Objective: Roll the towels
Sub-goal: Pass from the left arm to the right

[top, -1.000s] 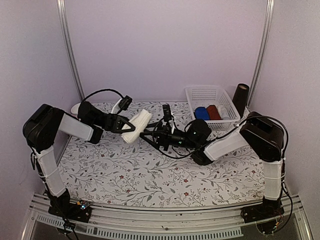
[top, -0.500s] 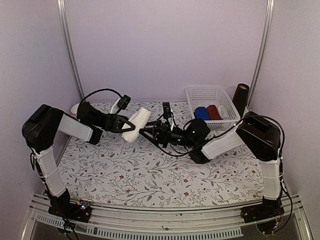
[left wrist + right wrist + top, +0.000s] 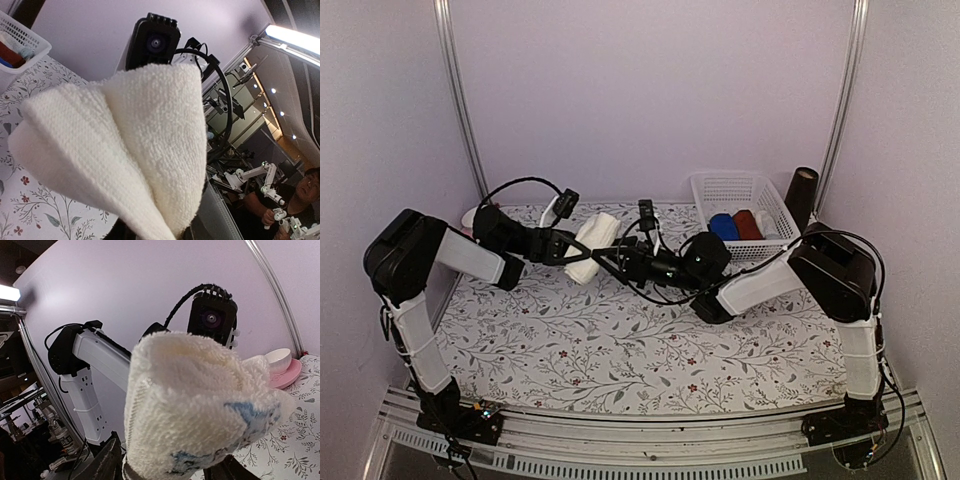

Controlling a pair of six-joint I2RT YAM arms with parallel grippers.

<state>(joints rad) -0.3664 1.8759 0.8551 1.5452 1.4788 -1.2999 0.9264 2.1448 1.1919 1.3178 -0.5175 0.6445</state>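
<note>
One cream towel (image 3: 596, 234), left gripper (image 3: 568, 250) pinching it, right gripper (image 3: 601, 261) flanking it

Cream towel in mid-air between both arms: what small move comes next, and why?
Probably the right gripper should close on the free end of the cream towel: the left gripper clamps the other end, and the right fingers flank the cloth.

Rear overhead view, opposed wrist close-ups, shared towel (image 3: 125, 150)
</note>
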